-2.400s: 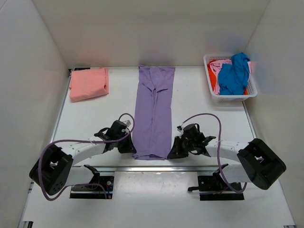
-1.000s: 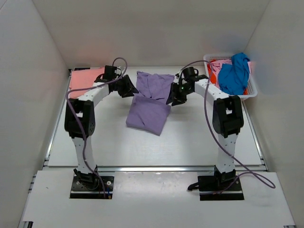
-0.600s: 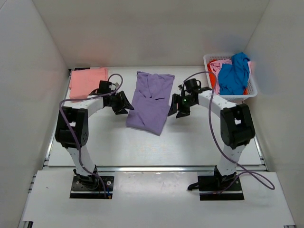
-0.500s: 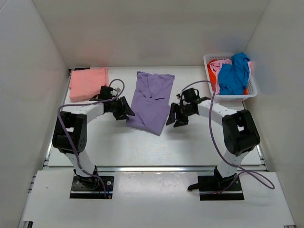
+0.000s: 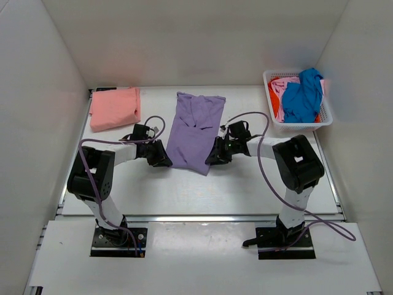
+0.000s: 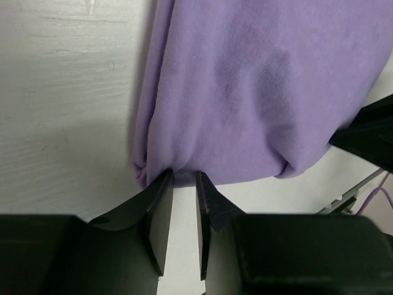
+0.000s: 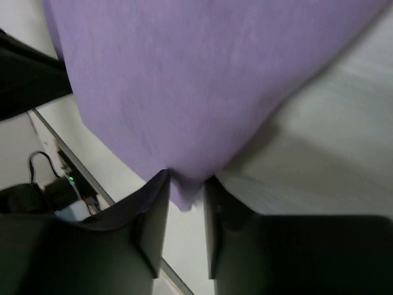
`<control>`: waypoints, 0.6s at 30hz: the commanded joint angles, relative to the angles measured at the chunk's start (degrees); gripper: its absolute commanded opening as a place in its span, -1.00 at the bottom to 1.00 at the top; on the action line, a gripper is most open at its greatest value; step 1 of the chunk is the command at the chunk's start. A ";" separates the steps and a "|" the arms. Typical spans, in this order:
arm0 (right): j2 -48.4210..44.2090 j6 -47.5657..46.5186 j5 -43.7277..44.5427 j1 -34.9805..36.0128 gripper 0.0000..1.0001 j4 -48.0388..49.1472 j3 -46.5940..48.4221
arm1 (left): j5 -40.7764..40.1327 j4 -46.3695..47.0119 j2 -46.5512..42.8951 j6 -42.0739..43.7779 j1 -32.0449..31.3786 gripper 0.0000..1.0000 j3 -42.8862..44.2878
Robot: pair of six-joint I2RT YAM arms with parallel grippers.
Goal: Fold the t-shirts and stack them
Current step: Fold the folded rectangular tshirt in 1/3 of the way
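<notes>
On the table (image 5: 245, 184), centre: one lavender shirt (image 5: 194, 130), folded over, lying a little askew with its near end angled toward the left arm. Left arm: I see it reaching forward, forearm low over the table and turned inward, with the left gripper (image 5: 162, 158) at the shirt's near left edge. Its fingers (image 6: 158, 212) stand close together with a narrow gap, tips touching the folded edge; I cannot tell whether they pinch it. Right arm: mirrored pose, low and turned inward, with the right gripper (image 5: 214, 156) at the near right edge. Its fingers (image 7: 150, 215) are likewise narrowly parted, a small tab of the cloth's edge between them; I cannot tell if the grip is firm. Far left corner: salmon shirt (image 5: 115, 108), folded flat. Far right: white basket (image 5: 296, 127) holding a blue shirt (image 5: 302, 95) over orange-red and pink cloth.
</notes>
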 commanded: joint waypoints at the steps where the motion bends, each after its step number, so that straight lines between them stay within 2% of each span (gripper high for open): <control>1: 2.43 -0.17 -3.58 0.23 -0.55 4.34 3.65 | -3.01 -0.92 -1.07 2.07 -0.54 -0.34 -2.69; 3: 3.40 -2.10 -4.02 -0.04 -0.99 2.15 5.92 | -3.54 -1.36 -0.55 2.77 -1.15 -0.36 -2.34; 7: 4.63 -8.15 -3.05 -2.05 -1.00 -6.98 12.25 | -4.16 -2.15 0.42 3.12 -2.12 -0.44 -2.43; 13: 8.85 -19.94 -3.05 -5.31 -1.00 -26.66 25.26 | -4.59 -1.98 0.42 3.30 -2.48 -0.48 -3.04; 16: 9.56 -23.63 0.01 -5.58 -1.00 -30.63 27.38 | -5.12 -2.68 -0.46 3.30 -2.65 -0.50 -2.96; 18: 8.25 -23.82 1.51 -5.40 -0.86 -30.91 26.68 | -5.30 -3.56 -1.25 3.74 -2.83 -0.53 -3.39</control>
